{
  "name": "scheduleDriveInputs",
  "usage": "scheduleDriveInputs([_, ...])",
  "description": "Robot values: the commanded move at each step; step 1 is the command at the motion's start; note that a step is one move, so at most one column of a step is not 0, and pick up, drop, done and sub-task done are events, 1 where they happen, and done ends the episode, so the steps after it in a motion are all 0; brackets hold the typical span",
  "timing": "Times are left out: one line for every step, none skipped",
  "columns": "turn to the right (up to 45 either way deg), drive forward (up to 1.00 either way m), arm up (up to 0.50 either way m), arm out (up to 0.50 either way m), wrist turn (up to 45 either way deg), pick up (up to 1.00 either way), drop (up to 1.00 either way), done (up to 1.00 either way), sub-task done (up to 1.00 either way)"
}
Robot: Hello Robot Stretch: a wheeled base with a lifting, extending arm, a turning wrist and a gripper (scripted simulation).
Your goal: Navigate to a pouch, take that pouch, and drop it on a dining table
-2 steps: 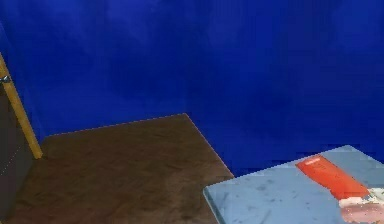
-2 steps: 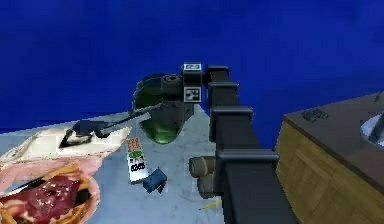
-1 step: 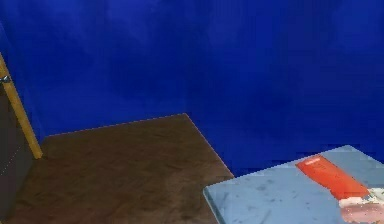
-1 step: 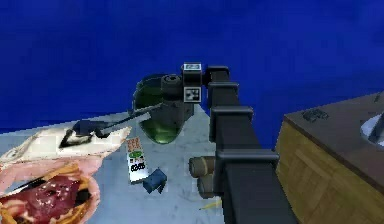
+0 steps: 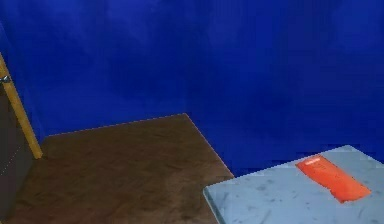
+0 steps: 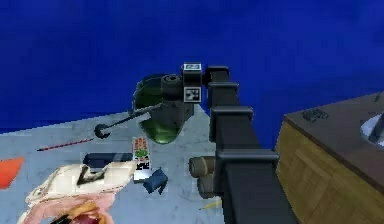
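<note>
Hand (image 6: 152, 98) at green lump (image 6: 168, 124) on cluttered grey tbl (image 6: 175, 160), hold unclear

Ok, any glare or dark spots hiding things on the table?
Forward view: no glare, the orange flat thing reads plainly on the grey table. Arm side view: the gripper is dark against a dark green thing, so its far end is unclear.

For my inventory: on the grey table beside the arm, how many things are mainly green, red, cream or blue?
Green: 1, the rounded green thing
Red: 1, the thin red stick
Cream: 1, the lumpy cream thing
Blue: 1, the small blue thing
Total: 4
</note>
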Motion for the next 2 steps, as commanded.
scheduleDriveInputs([0.0, 0.0, 0.0, -0.1, 0.0, 0.0, 0.0, 0.0, 0.0])
scheduleDriveInputs([0.0, 0.0, 0.0, 0.0, 0.0, 0.0, 0.0, 1.0, 0.0])
